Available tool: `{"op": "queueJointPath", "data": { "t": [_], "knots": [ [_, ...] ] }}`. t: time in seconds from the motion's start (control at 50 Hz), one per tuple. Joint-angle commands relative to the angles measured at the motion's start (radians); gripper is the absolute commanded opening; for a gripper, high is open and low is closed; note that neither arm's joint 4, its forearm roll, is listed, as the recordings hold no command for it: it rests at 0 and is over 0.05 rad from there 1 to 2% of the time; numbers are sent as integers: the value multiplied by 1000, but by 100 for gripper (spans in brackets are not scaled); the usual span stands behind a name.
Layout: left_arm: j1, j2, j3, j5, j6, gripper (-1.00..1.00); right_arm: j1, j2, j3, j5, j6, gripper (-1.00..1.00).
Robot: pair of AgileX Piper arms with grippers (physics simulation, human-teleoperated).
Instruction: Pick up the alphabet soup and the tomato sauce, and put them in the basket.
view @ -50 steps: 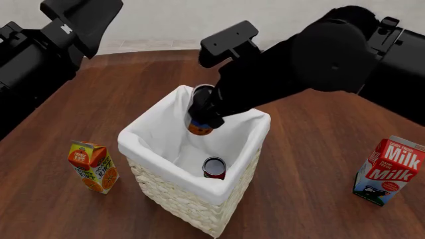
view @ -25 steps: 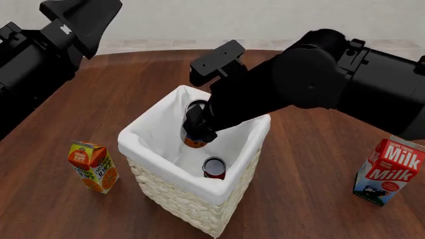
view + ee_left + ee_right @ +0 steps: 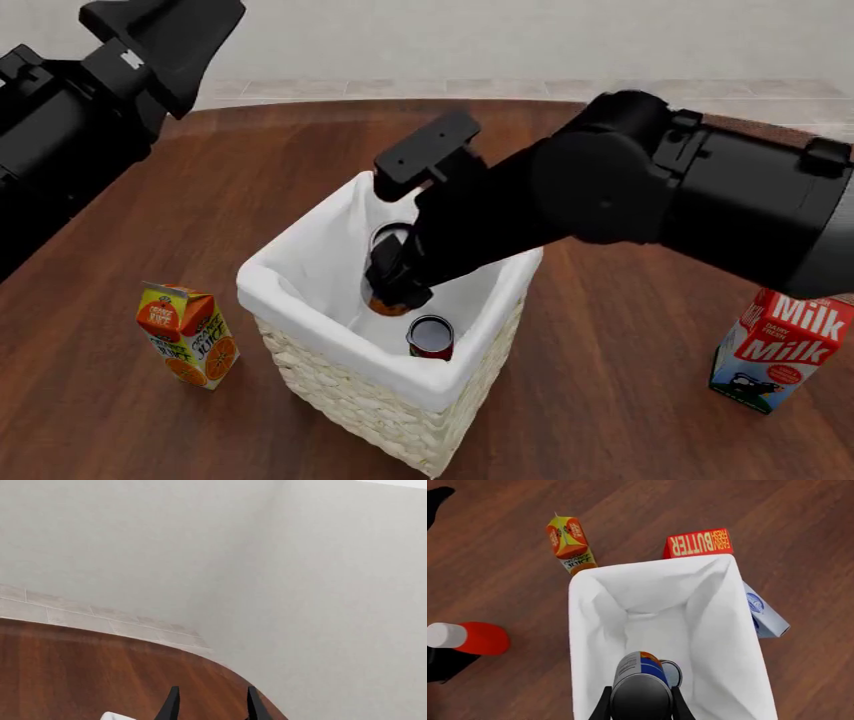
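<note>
Flanking basket (image 3: 350,395): juice carton (image 3: 187,334), milk carton (image 3: 782,352).

Off to the claw's left you have the orange juice carton (image 3: 187,335) upright on the wood table (image 3: 627,400). Far right of it stands the milk carton (image 3: 781,345). Your right wrist camera picks up a red butter box (image 3: 699,542), a pale blue-printed box (image 3: 764,614) and a red bottle with white cap (image 3: 467,637) standing upright.
</note>
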Motion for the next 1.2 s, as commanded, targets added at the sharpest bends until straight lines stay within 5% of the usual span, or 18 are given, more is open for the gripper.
{"op": "queueJointPath", "data": {
  "t": [0.02,0.46,0.48,1.2],
  "knots": [
    [0,0,0,0,0,100,-6,16,-4,-20,-2,-100],
    [0,0,0,0,0,100,-18,60,-27,-41,-27,-100],
    [0,0,0,0,0,100,-24,63,-32,-40,-31,100],
    [0,0,0,0,0,100,-21,36,-41,-21,-46,100]
  ]
}}
